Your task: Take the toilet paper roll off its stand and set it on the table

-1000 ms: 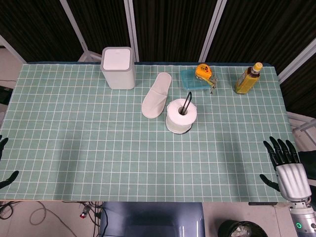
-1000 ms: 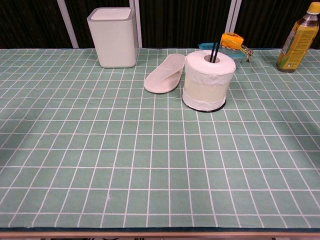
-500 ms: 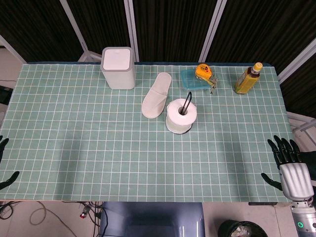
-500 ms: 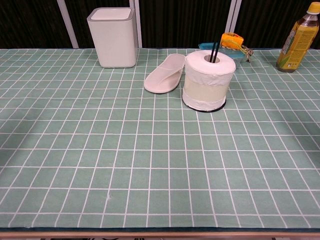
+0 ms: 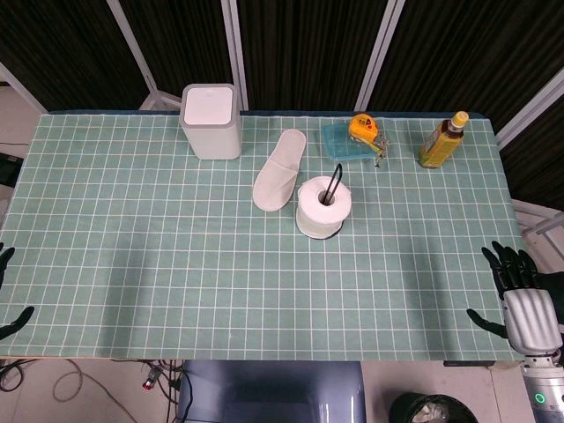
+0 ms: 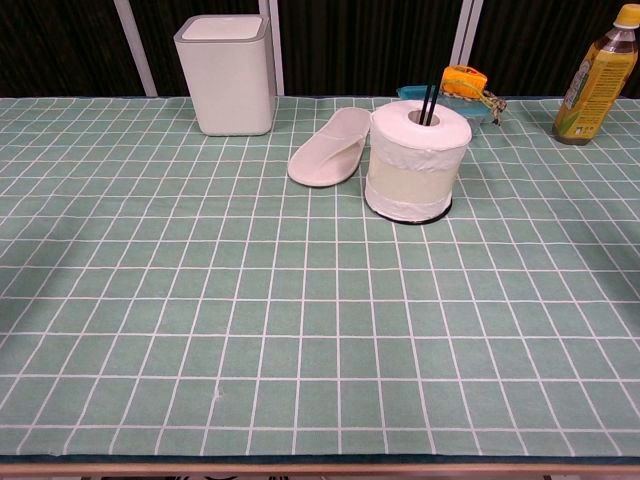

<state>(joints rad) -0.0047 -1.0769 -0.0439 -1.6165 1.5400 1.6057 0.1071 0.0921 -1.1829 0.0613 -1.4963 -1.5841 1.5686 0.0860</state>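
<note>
The white toilet paper roll (image 5: 323, 208) (image 6: 418, 160) stands upright on its black stand, whose thin rod (image 5: 336, 181) (image 6: 428, 104) sticks up through the core, right of the table's middle. My right hand (image 5: 518, 298) hovers at the table's front right corner, fingers spread and holding nothing, far from the roll. Only the dark fingertips of my left hand (image 5: 7, 295) show at the frame's left edge, spread apart and holding nothing. Neither hand appears in the chest view.
A white slipper (image 5: 278, 171) (image 6: 329, 147) lies just left of the roll. A grey lidded bin (image 5: 211, 121) (image 6: 227, 73) stands back left. Behind the roll are a blue tray (image 5: 345, 143) with a yellow tape measure (image 5: 362, 126) and a yellow bottle (image 5: 441, 140) (image 6: 596, 75).
My right hand has barely moved and still hovers near the front right corner. The roll and the left hand have not moved.
</note>
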